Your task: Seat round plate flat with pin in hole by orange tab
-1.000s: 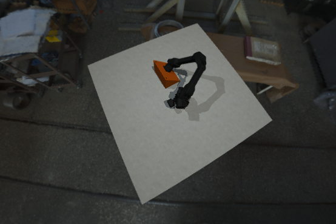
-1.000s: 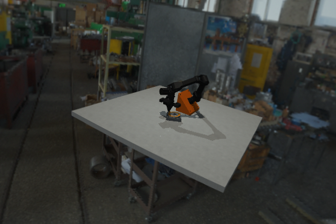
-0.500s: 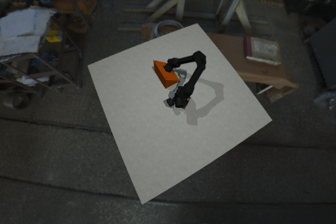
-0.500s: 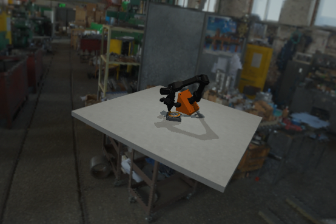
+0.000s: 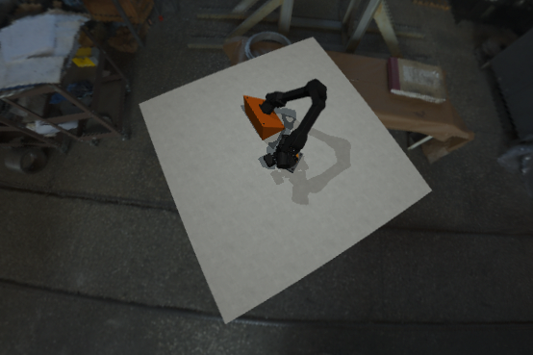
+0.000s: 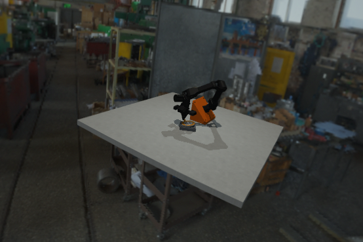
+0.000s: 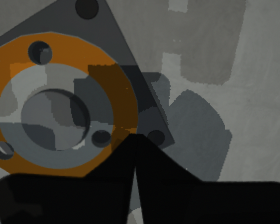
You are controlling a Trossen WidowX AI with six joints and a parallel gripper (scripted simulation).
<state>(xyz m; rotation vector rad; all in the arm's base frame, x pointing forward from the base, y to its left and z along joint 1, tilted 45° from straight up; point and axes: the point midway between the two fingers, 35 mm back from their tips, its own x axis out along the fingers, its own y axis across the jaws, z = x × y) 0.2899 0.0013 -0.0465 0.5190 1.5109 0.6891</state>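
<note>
The round plate (image 6: pixel 188 123) (image 7: pixel 71 47), with an orange outer ring and a grey middle, sits around the broad round post (image 7: pixel 56 120) on the dark square base (image 6: pixel 187 128) (image 7: pixel 108 40). Three smaller holes show in the plate in the wrist view. The orange tab is not clearly seen there, and I cannot tell which hole is beside it. The pin cannot be made out, nor whether the plate lies flat. My gripper (image 6: pixel 184 119) (image 7: pixel 135 140) is shut and empty. Its tips appear over the plate's edge, near the base's corner; contact is unclear. In the top view the arm hides most of the plate.
An orange wedge-shaped block (image 5: pixel 260 115) (image 6: pixel 199 113) stands close to the base, beside the arm's mount. Dark round spots mark the base's corners in the wrist view. The arm (image 5: pixel 310 118) (image 6: pixel 204 88) arches over from the block side and casts shadows on the table (image 5: pixel 231 243) (image 6: pixel 131 130).
</note>
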